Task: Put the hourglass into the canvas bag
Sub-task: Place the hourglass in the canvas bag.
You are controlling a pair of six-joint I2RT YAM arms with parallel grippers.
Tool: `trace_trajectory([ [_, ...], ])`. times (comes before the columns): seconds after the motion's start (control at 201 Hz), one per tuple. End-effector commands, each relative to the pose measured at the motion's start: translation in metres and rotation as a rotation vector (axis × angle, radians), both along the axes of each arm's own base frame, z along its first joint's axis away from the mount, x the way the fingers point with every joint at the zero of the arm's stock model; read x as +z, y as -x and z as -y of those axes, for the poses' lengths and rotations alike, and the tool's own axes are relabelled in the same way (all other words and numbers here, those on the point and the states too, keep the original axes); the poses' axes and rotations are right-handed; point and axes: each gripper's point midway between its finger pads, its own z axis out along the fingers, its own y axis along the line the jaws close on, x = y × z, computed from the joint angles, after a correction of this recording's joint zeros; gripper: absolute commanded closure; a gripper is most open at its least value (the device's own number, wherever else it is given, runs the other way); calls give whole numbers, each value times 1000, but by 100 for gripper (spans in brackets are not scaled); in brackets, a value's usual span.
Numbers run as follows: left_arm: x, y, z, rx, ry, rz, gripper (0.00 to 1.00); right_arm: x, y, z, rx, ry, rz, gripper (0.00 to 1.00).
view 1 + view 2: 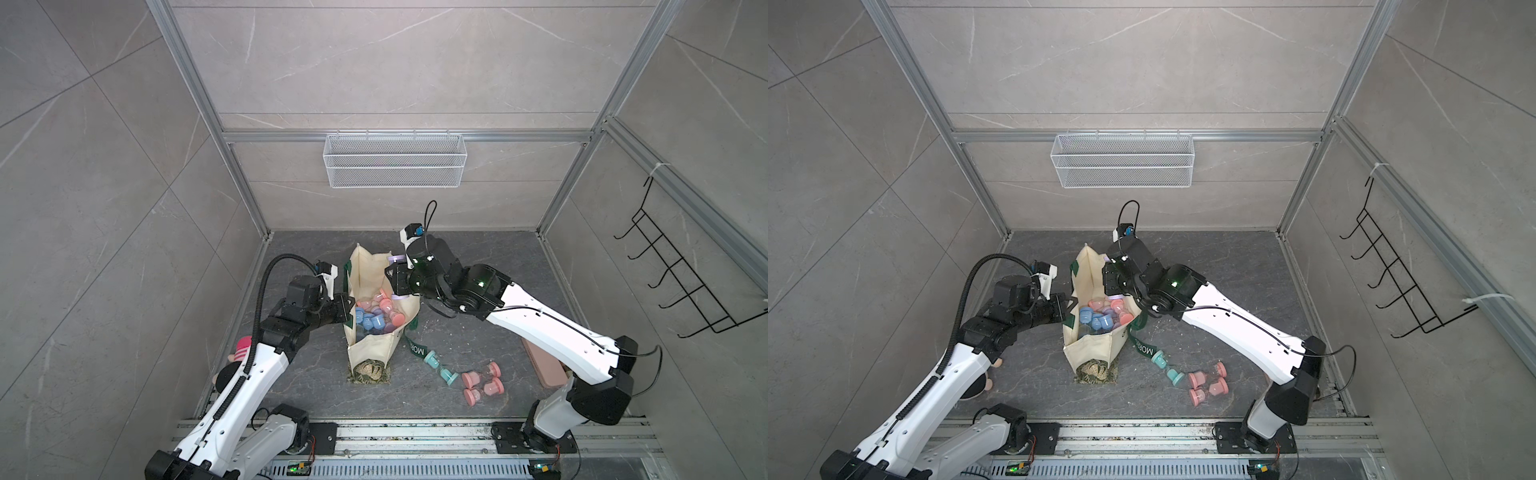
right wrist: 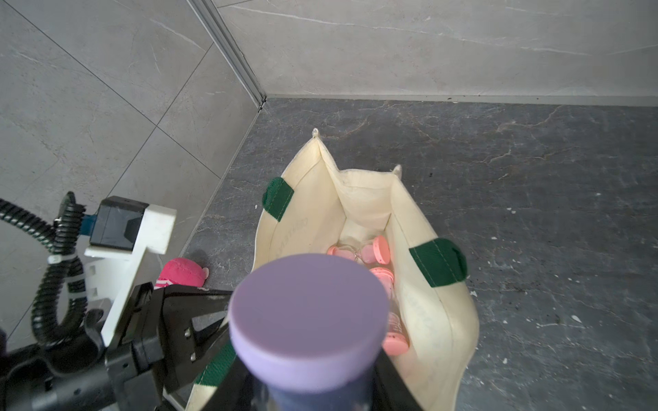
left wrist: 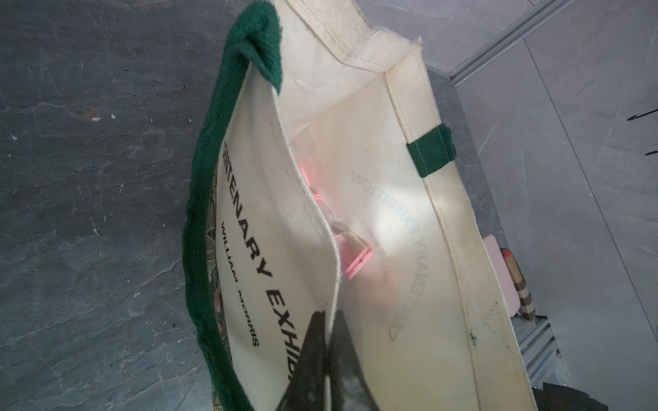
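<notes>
The cream canvas bag stands open on the dark floor, with several pink, blue and purple hourglasses inside. My left gripper is shut on the bag's left rim and holds the mouth open. My right gripper is shut on a purple hourglass, held over the bag's mouth at its right side. The purple end cap fills the right wrist view and hides the fingertips. Pink hourglasses lie below in the bag.
A teal hourglass and two pink ones lie on the floor right of the bag. A flat pink case is under my right arm, and a pink plush toy under my left. A wire basket hangs on the back wall.
</notes>
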Motion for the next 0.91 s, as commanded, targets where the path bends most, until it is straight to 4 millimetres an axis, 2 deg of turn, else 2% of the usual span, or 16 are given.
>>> trace_trajectory([
  [0.0, -2, 3, 3, -26, 4, -4, 100, -3, -8, -23, 18, -28, -15, 100],
  [0.363, 2, 4, 3, -27, 6, 10, 100, -66, -28, -67, 30, 52, -143, 100],
  [0.552, 3, 4, 2, -26, 6, 16, 100, -109, -41, -73, -25, 118, -241, 100],
  [0.901, 6, 6, 3, -29, 11, 24, 100, -168, -49, -79, -59, 205, -381, 100],
])
